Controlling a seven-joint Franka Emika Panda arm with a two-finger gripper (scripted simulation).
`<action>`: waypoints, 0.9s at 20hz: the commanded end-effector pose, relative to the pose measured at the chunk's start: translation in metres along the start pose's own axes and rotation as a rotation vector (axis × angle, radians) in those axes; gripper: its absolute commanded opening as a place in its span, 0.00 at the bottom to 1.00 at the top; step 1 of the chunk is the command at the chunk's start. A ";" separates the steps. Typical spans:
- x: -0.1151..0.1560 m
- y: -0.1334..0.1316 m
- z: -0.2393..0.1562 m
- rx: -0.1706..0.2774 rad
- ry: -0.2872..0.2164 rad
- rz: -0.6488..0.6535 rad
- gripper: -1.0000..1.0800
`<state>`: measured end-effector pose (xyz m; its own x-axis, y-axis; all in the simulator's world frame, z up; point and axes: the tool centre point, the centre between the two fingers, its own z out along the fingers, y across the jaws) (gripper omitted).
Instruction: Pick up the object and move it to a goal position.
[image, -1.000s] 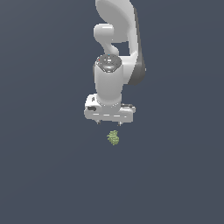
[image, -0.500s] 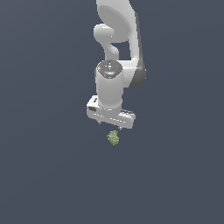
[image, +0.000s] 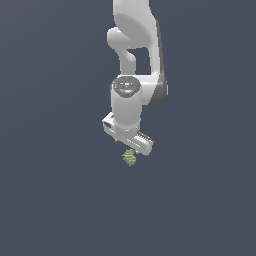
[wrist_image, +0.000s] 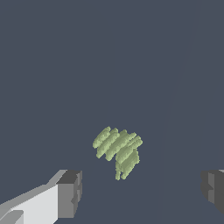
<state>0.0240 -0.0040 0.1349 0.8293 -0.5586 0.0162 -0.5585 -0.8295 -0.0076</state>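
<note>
Wrist view first, since it sits closest to the work: we see two dark grey fingertips (wrist_image: 70, 192), one at each side of the picture, spread wide with a broad stretch of bare floor between them, so we read the gripper (wrist_image: 142, 190) as open and holding nothing. One fingertip carries a white finger body behind it; the other is cut off by the picture's edge. Past the fingertips lies the object (wrist_image: 118, 151), a small olive-green lump with ridged, bumpy rows across its top. It rests on the floor (wrist_image: 109, 65), apart from both fingertips and roughly between their lines, a little nearer the fingertip with the white body. We see nothing else beside it or between it and the fingers.

In the exterior view we find the object (image: 129, 158) just under the white gripper (image: 131, 146), whose bar is turned at a slant. Whether the fingers reach down to it we cannot tell from here. Above the gripper rises the white arm (image: 135, 60), wrist upright, upper links running out of the picture. Beyond that, only the flat dark grey-blue floor (image: 50, 200) spreads out on every side.
</note>
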 end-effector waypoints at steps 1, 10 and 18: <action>0.000 -0.001 0.004 0.000 -0.003 0.071 0.96; -0.001 -0.006 0.020 -0.003 -0.010 0.319 0.96; -0.001 -0.010 0.033 -0.008 -0.013 0.534 0.96</action>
<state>0.0288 0.0041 0.1048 0.4659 -0.8848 0.0004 -0.8848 -0.4659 -0.0046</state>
